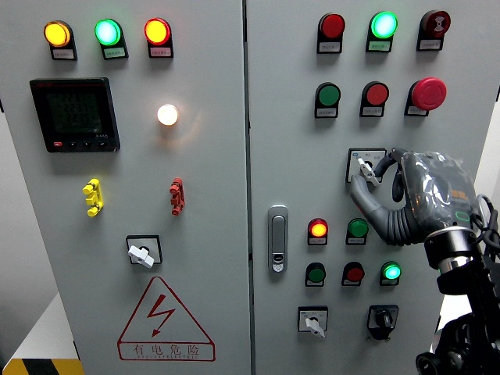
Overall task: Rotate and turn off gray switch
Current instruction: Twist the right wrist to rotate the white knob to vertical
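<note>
Nearest to me is my right hand (406, 199), its arm rising from the lower right corner in front of the gray cabinet (219, 258). My fingers (361, 194) are curled in toward the gray switch (365, 166), thumb and fingertips closing around its knob; whether they grip it firmly or only touch it, I cannot tell. That switch sits on the cabinet's right door, on a small square plate, and I take it as my landmark.

Directly above the gray switch are a dark green button (328, 96) and a red button (376, 94), with a red mushroom stop button (428, 93) above and to its right. Higher still runs a row holding a red lamp (332, 26), a lit green lamp (383, 24) and a dark red buzzer (434, 23). Below the switch, a lit red lamp (317, 228) and a green button (357, 228) sit side by side; lower again, another row ends in a lit green lamp (391, 272). Under those are a white-handled selector (312, 321) and a black selector (383, 318). The door handle (277, 239) stands to the lower left of the switch, near the seam between the doors.

Far left of the switch, on the other door, are a digital meter (75, 114), a glowing white lamp (167, 115), a yellow clip (94, 196), a red clip (177, 196), another white selector (142, 251) and a red lightning warning triangle (165, 320). The cabinet doors are shut, so what it contains is hidden.
</note>
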Tool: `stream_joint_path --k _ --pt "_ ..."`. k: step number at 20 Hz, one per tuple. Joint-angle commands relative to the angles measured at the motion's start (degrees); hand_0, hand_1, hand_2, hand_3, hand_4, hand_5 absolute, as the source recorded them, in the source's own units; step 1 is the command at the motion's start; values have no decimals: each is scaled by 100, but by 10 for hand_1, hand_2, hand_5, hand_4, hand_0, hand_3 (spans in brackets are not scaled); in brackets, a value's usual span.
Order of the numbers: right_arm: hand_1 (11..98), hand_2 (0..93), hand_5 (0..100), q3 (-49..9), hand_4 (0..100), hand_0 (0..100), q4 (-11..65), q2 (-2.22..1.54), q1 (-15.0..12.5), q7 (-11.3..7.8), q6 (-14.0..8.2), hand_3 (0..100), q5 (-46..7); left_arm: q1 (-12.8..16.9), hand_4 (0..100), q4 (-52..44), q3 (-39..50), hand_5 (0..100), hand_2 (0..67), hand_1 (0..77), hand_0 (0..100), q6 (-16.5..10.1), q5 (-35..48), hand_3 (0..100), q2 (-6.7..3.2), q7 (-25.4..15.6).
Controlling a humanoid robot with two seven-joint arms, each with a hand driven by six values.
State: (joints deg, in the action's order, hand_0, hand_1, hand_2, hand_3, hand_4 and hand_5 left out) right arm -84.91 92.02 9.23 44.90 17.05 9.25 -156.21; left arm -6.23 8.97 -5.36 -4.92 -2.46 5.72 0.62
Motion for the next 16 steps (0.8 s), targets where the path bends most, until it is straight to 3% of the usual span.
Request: stream_joint_path --k 1,5,8,9,16 --pt "251 616 1000 -8 947 294 -17 0 10 61 -2 931 -23 8 118 0 0 123 123 0 328 0 0 222 0 0" --pt "273 638 1000 1 944 67 -52 0 63 70 16 940 -23 -1 118 0 0 123 123 0 330 0 0 222 0 0" --pt "303 653 1000 -17 947 6 -61 0 72 79 15 946 -23 -1 118 0 0 123 124 0 329 0 0 222 0 0" --pt "310 655 1000 -8 946 3 -70 0 72 113 15 950 -23 -1 118 0 0 123 123 0 329 0 0 222 0 0" --pt "304 681 1000 1 947 238 -96 0 98 167 15 971 -23 8 118 0 0 123 123 0 329 0 0 222 0 0"
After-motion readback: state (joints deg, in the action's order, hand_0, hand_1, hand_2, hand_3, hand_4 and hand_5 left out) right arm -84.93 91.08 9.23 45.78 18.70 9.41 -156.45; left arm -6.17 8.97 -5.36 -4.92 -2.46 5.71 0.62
